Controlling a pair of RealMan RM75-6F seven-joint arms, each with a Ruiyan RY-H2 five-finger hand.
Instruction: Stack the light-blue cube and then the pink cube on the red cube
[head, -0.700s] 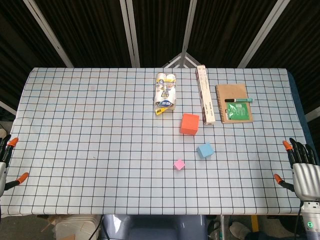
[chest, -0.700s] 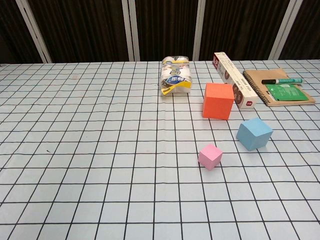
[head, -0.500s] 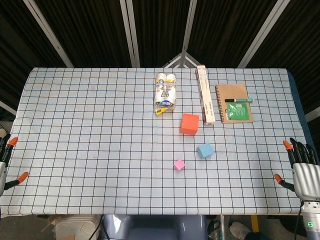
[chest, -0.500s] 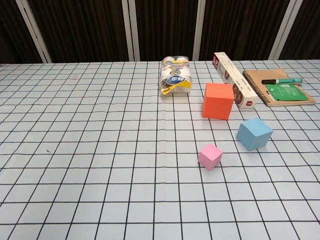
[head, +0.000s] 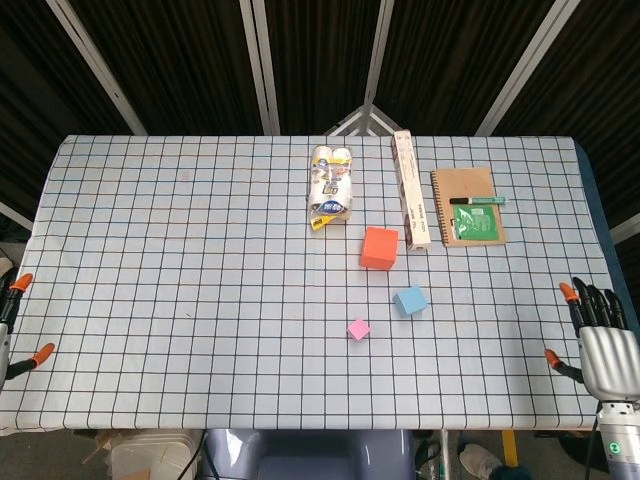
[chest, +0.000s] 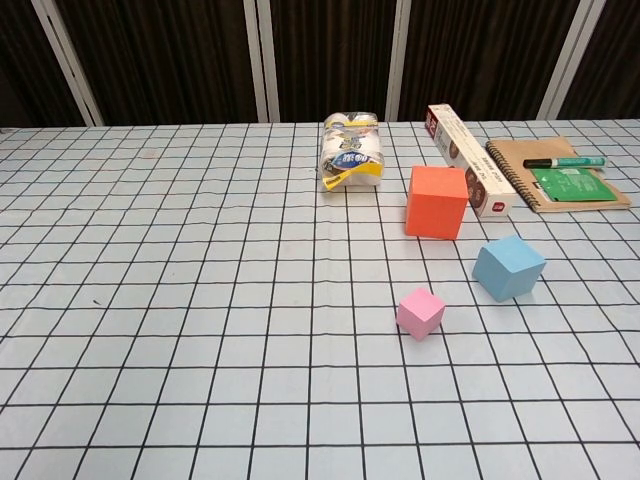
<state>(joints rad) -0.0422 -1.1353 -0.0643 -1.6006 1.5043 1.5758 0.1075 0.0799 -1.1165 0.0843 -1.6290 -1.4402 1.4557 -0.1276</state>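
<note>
Cubes sit apart on the checked counter (head: 200, 250), none stacked: the red cube (head: 379, 248) toward the far side, the light-blue cube (head: 410, 300) nearer and a little to its right, the pink cube (head: 359, 329) nearest. Behind the red cube lie a wrapped pack of rolls (head: 331, 186), a long box (head: 410, 200) and a notebook (head: 466, 206) carrying a marker (head: 476, 201) and a green card (head: 476, 223). At the counter's right edge the right hand (head: 600, 345) hangs with fingers spread, holding nothing. The left hand (head: 10, 335) shows at the left edge, open and holding nothing.
</note>
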